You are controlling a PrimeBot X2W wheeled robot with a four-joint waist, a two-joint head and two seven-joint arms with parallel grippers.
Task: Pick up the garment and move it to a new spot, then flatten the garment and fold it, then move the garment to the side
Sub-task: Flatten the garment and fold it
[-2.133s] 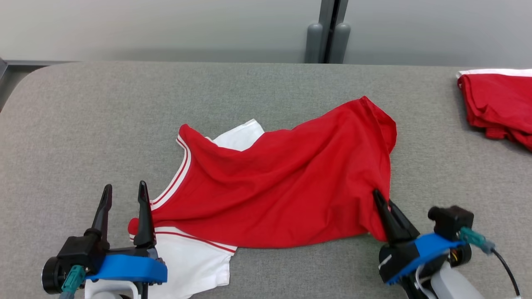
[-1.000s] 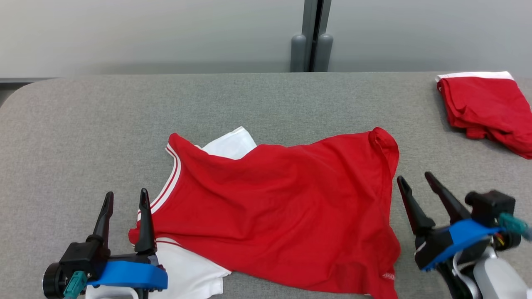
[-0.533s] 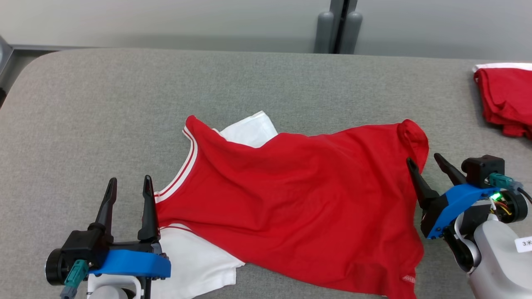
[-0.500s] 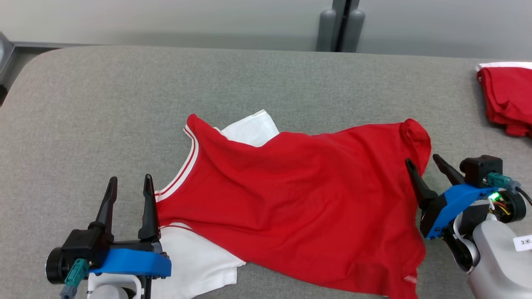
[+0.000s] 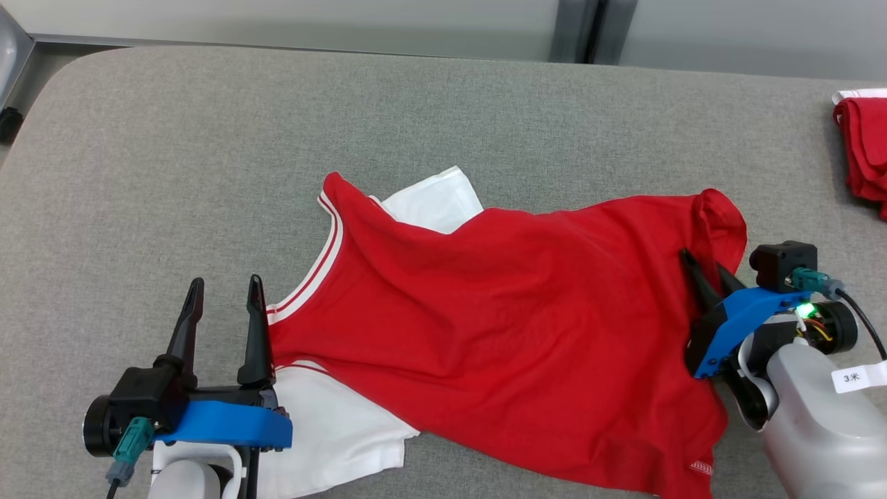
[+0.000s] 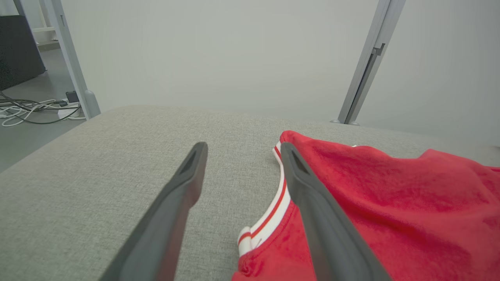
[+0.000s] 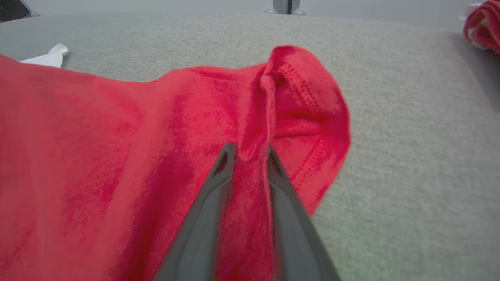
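The garment (image 5: 499, 319), a red shirt with white sleeves and a white-striped neckline, lies spread and wrinkled on the grey padded table (image 5: 208, 138). My right gripper (image 5: 701, 262) sits at its right edge, just below the turned-up far right corner. In the right wrist view the fingers of the right gripper (image 7: 250, 148) are closing on a raised ridge of the garment (image 7: 117, 136). My left gripper (image 5: 226, 281) stands open at the near left, its right finger beside the neckline. In the left wrist view, bare table shows between the fingers of the left gripper (image 6: 244, 147), with the garment (image 6: 390, 195) beside them.
A second red garment (image 5: 863, 145) with white trim lies bunched at the table's far right edge, also in the right wrist view (image 7: 482, 23). The table's rounded far left corner (image 5: 41, 76) drops to the floor, where cables (image 6: 27, 111) lie. A grey post (image 6: 367, 62) stands behind the table.
The head camera has shifted. My right gripper has moved in over the garment's right edge and its fingers are closing on a fold of cloth. The left gripper has stayed open in place.
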